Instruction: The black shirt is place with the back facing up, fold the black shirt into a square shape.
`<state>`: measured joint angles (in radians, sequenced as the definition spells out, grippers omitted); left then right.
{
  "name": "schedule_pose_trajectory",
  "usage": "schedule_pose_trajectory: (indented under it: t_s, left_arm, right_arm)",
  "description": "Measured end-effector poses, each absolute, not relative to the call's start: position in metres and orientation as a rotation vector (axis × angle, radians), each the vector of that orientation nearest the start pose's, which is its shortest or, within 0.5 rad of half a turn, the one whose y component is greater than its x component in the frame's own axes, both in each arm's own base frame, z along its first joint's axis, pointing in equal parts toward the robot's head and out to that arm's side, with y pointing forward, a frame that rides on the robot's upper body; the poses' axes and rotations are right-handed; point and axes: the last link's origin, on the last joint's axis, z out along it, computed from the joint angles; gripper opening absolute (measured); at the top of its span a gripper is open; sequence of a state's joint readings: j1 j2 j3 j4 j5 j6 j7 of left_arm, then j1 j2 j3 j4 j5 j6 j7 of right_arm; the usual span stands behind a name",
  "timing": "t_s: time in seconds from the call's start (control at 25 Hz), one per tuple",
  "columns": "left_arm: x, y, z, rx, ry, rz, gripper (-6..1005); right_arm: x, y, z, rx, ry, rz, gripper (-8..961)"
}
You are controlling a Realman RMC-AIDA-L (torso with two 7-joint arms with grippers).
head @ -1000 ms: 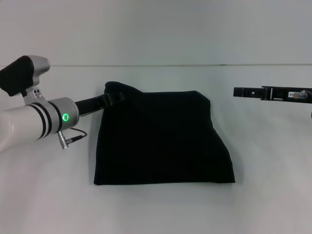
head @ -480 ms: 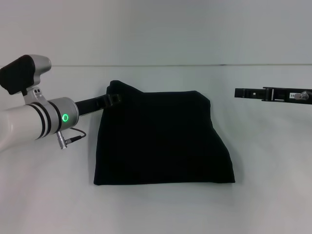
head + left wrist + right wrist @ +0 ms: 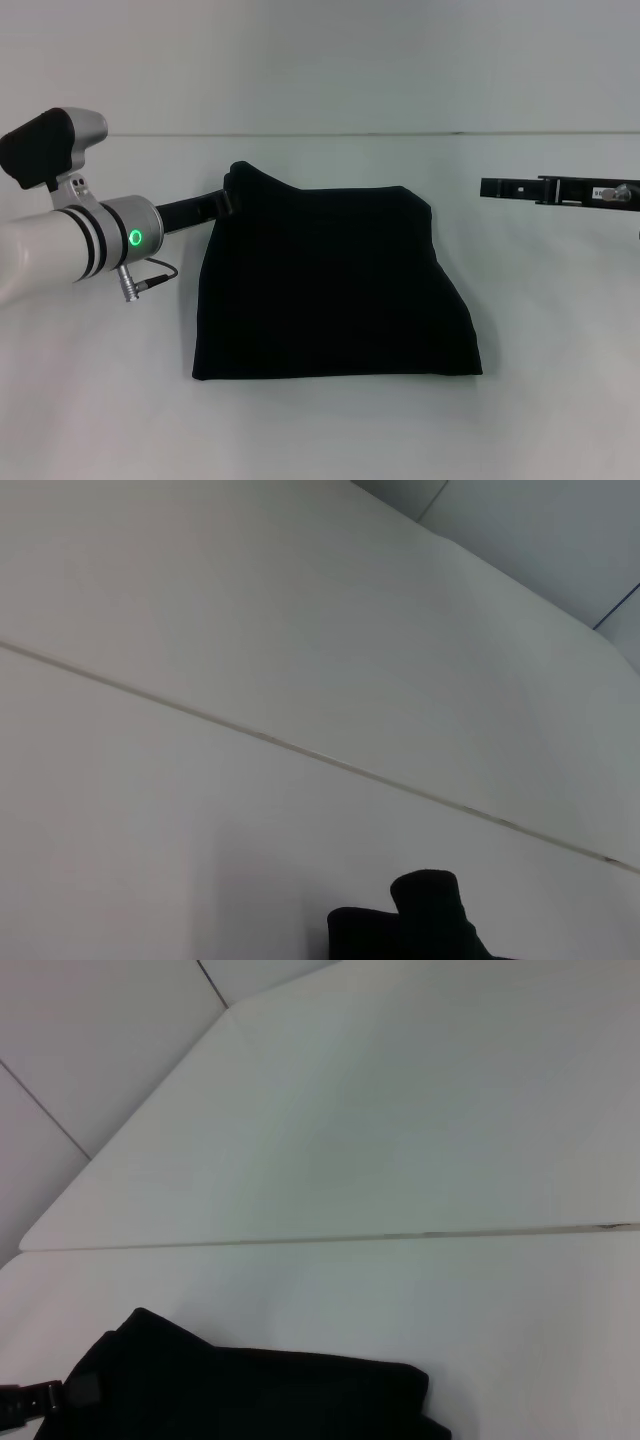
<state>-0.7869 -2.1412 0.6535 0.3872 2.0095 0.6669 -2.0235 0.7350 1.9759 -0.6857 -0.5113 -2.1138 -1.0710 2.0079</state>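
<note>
Lifted slightly since before, left gripper [image 3: 230, 198] is closing on black shirt [image 3: 335, 285] far-left corner; right gripper [image 3: 490, 187] empty, whether open or closed unclear; no lettering visible

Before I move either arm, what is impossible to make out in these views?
- Left gripper: in the head view its black tip merges with the large black soft-fabric shirt at the far left corner, so the grip is unreadable.
- Right gripper: seen edge-on in the head view, held apart from the shirt.
- Shirt layers and any print: hidden by plain black cloth in every view; both wrist views cut it off.
</note>
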Motion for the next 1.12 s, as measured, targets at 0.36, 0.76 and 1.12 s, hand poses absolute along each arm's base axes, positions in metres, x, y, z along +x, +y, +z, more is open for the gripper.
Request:
schedule_pose_trajectory:
  t_s: [0.36,0.76,1.12]
  left_arm:
    - [-0.251,0.441,-0.044,-1.926,-1.465,-0.600,15]
    - [-0.244,0.447,-0.041,-1.944,-1.433,-0.593,33]
    - [-0.248,0.445,-0.042,-1.922,-1.445,-0.594,49]
  right_arm:
    - [0.268,0.426,0.025,-2.226,1.304,0.511,927]
    - [0.267,0.426,0.024,-2.230,1.303,0.513,928]
    - [0.266,0.426,0.023,-2.242,1.303,0.511,927]
